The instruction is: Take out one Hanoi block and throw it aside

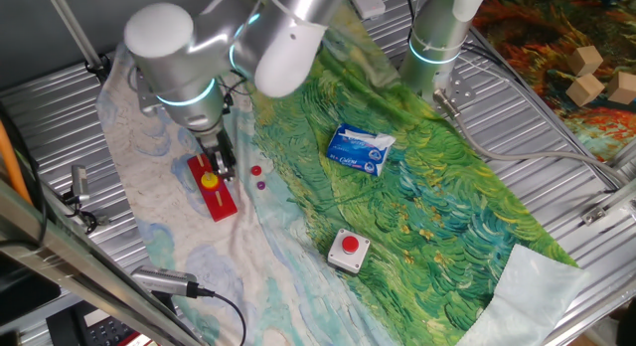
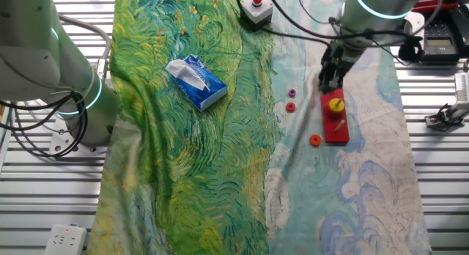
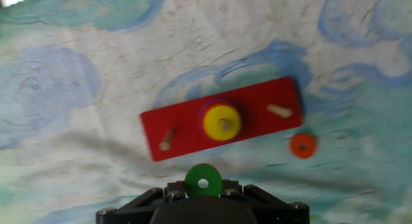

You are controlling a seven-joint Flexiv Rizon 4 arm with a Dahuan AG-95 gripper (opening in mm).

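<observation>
Your jaws pinch the green disc [image 3: 203,180], flat face toward the hand camera, above the near edge of the red board [image 3: 222,127]; bare surface for the throw lies beyond it.

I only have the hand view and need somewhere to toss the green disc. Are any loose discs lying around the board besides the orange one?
Observer: Yes. A purple disc and a small red disc lie on the cloth beside the red board, on the same side as the orange disc.
Operator: Anything bigger farther out?
Observer: A blue tissue pack lies on the green part of the cloth, well away from the board.
Operator: Anything else on the cloth?
Observer: A box with a red button, apart from both the board and the pack, out past the gripper.
</observation>
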